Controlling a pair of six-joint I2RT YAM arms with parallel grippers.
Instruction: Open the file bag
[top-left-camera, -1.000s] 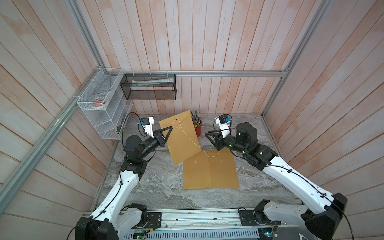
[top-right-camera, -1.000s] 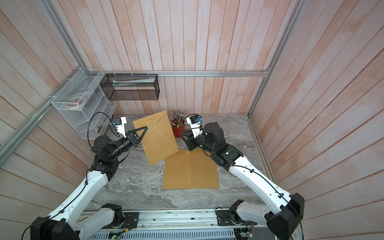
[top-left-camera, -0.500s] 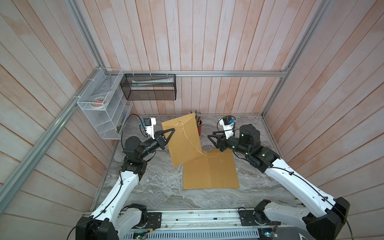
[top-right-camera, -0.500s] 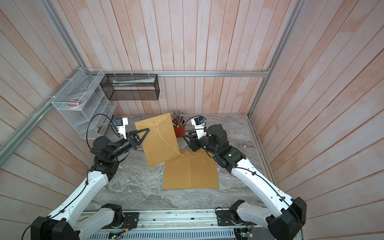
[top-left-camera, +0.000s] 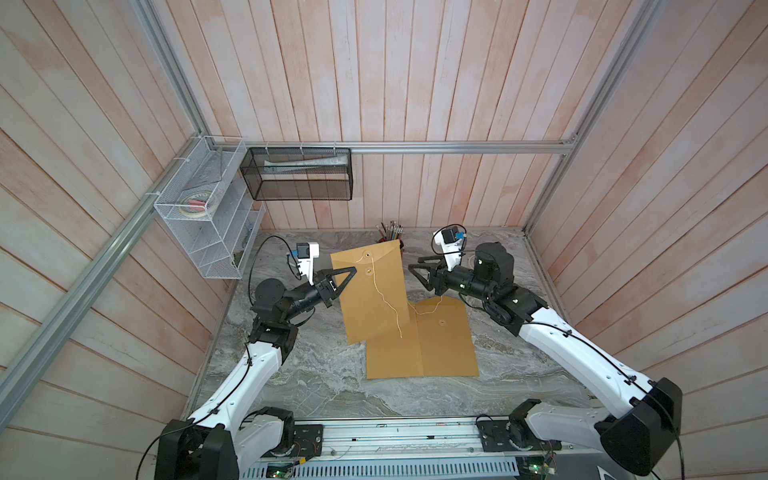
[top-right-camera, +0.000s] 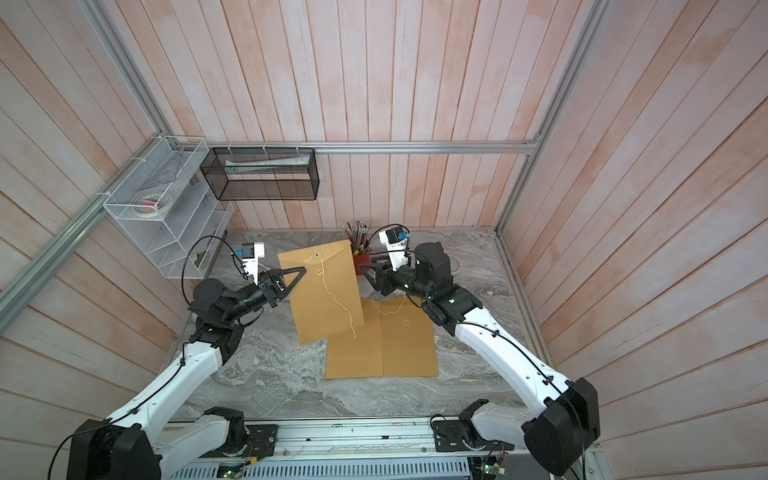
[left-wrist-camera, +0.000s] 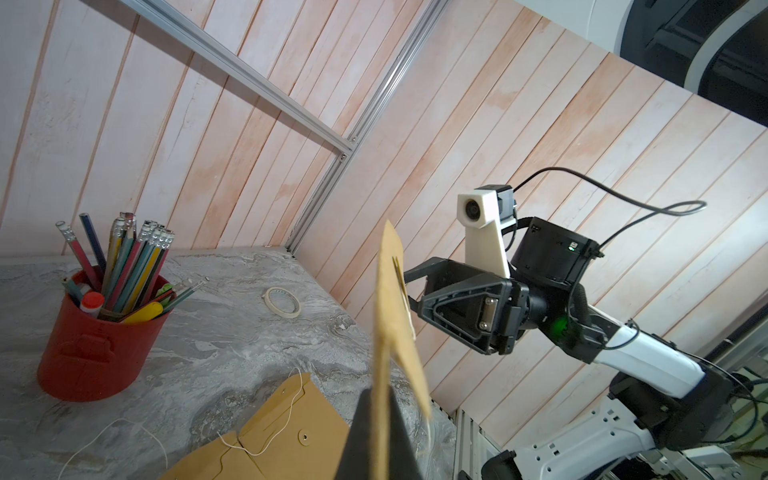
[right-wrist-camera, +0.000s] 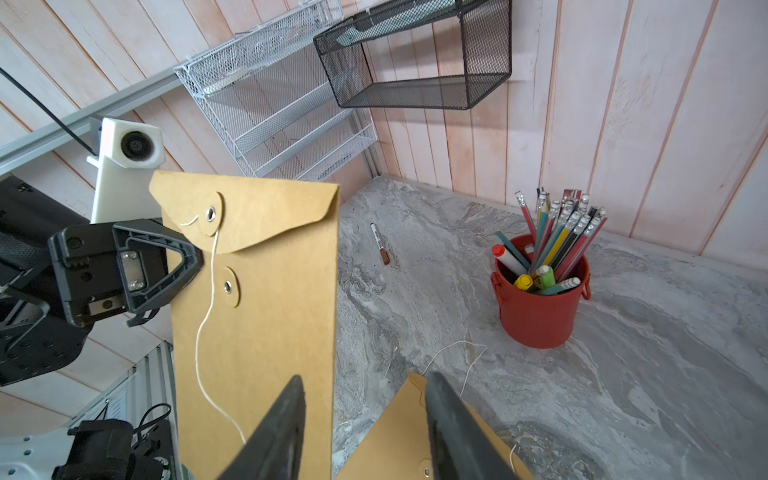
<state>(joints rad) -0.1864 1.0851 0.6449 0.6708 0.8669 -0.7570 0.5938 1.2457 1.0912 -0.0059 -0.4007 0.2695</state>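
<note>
The file bag (top-left-camera: 374, 299) hangs upright in the air above the table (top-left-camera: 311, 374), between the two arms, with its lower corner over the flat bags in both top views. Its flap is folded down over the mouth, and the string (right-wrist-camera: 205, 316) runs from the flap button (right-wrist-camera: 210, 214) down past the lower button (right-wrist-camera: 227, 286) without being wound around it, its free end dangling loose along the front. The left gripper (top-left-camera: 347, 276) is clamped tight on the bag's edge just below the flap, carrying its whole weight; the left wrist view shows the paper edge-on, pinched between the fingers (left-wrist-camera: 357, 440). The right gripper (top-left-camera: 417, 276) sits just beside the opposite edge with its jaws spread apart and nothing between them, clear of the paper. Beneath, a flat bag (top-left-camera: 446, 345) and a second flat bag (top-left-camera: 392, 357) lie side by side on the marble-patterned surface, each with a loose string. Behind them stands a red cup (right-wrist-camera: 540, 307) full of pencils and pens, with a marker (right-wrist-camera: 380, 244) and a tape roll (left-wrist-camera: 282, 302) lying on the table nearby. A white wire rack (top-left-camera: 203, 224) and a black mesh basket (top-left-camera: 299, 174) hang on the wooden walls.
</note>
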